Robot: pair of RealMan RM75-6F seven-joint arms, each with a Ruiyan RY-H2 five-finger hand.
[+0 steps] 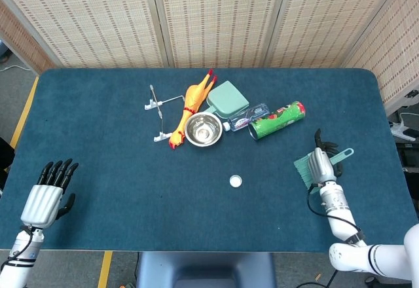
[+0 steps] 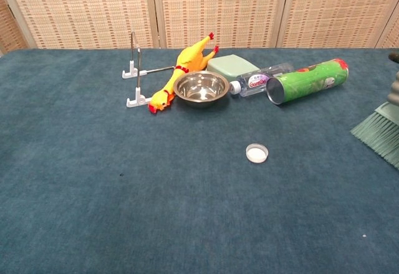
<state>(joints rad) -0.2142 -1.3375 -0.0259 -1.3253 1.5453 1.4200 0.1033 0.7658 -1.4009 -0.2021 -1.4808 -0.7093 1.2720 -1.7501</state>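
My right hand (image 1: 320, 165) grips a green hand brush (image 1: 308, 168) at the right side of the table; in the chest view only the brush bristles (image 2: 380, 134) and a sliver of the hand (image 2: 394, 87) show at the right edge. A small white cap (image 1: 236, 181) (image 2: 257, 153) lies alone on the blue cloth, to the left of the brush. My left hand (image 1: 46, 195) hangs at the table's near left corner, fingers apart and holding nothing.
At the back middle lie a wire rack (image 1: 157, 113), a yellow rubber chicken (image 1: 190, 105), a steel bowl (image 1: 203, 129), a green dustpan (image 1: 226, 98), a plastic bottle (image 1: 249, 116) and a green can (image 1: 277, 120) on its side.
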